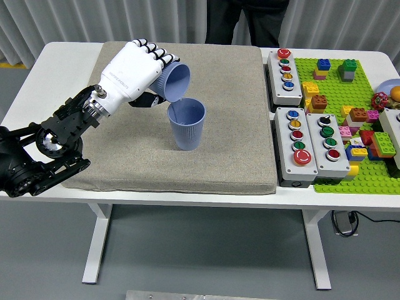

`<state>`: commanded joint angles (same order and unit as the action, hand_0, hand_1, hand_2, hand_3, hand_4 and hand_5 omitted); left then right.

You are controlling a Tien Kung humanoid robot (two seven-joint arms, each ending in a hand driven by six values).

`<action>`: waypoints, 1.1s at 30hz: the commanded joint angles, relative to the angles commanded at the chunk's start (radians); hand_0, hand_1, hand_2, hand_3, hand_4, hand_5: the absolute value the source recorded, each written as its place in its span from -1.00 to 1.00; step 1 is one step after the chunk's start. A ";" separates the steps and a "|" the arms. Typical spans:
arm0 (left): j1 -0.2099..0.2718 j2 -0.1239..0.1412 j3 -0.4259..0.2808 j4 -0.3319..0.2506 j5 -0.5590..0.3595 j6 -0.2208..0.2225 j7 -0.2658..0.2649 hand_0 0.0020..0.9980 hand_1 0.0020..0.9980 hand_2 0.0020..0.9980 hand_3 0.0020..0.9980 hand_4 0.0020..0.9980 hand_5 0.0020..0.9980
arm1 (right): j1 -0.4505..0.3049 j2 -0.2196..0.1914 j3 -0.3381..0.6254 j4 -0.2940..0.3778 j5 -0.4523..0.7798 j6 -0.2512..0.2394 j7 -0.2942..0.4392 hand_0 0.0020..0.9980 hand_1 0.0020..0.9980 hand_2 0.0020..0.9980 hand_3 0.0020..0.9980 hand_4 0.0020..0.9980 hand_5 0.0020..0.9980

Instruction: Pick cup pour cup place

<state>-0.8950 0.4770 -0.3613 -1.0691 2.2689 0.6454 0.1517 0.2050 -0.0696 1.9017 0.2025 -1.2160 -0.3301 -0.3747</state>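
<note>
The held cup (174, 83) is tipped well over on its side, mouth aimed down and to the right, its lower lip hanging right at the far-left rim of the standing cup (186, 124) (whether the two rims actually touch, I can't tell from up here). The left hand (134, 70) has it, white fingers (157, 56) wrapped over the top of the cup wall, grasping it firmly, with the thumb side hidden underneath. The standing cup sits upright near the middle of the grey mat (206, 156), mouth open to receive.

So we're in the pour, no question: the tilt is steep and the mouth is lined up over the target. A thin stream can be made out, but whatever is inside either cup is too faint to call.

Next, by my reading, comes rolling the wrist back to bring the held cup upright, lifting it clear of the standing cup's rim without nudging it, then setting it down on a bare stretch of mat, most likely to the left. The risk is clipping that upright cup on the way out.

Further right on the white table (56, 69) are the button boxes (300, 147) and the green brick plate (350, 94), well apart from the action. A person (244, 22) stands at the far edge, hands out of sight. The right hand isn't in frame.
</note>
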 joint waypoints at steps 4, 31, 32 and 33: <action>-0.008 0.002 0.000 -0.002 0.000 0.000 0.004 -0.18 -0.02 0.04 0.06 0.39 -0.78 | 0.002 -0.001 0.000 0.000 0.002 -0.001 0.001 0.34 0.22 0.11 0.08 -1.00 -0.73; -0.001 0.014 0.018 -0.031 0.000 0.000 0.025 -0.18 -0.01 0.04 0.07 0.37 -0.84 | 0.006 -0.001 -0.009 0.000 0.016 -0.006 0.002 0.34 0.22 0.11 0.07 -1.00 -0.73; -0.001 0.013 0.019 -0.028 0.000 0.000 0.026 -0.18 -0.01 0.04 0.07 0.37 -0.84 | 0.006 -0.001 -0.010 0.000 0.016 -0.007 0.003 0.34 0.22 0.11 0.07 -1.00 -0.73; -0.001 0.013 0.020 -0.027 0.000 0.000 0.026 -0.18 -0.01 0.04 0.07 0.37 -0.84 | 0.006 -0.001 -0.010 0.000 0.016 -0.007 0.003 0.34 0.22 0.11 0.07 -1.00 -0.73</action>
<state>-0.8962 0.4899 -0.3414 -1.0960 2.2689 0.6454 0.1773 0.2115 -0.0705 1.8921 0.2024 -1.2001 -0.3369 -0.3721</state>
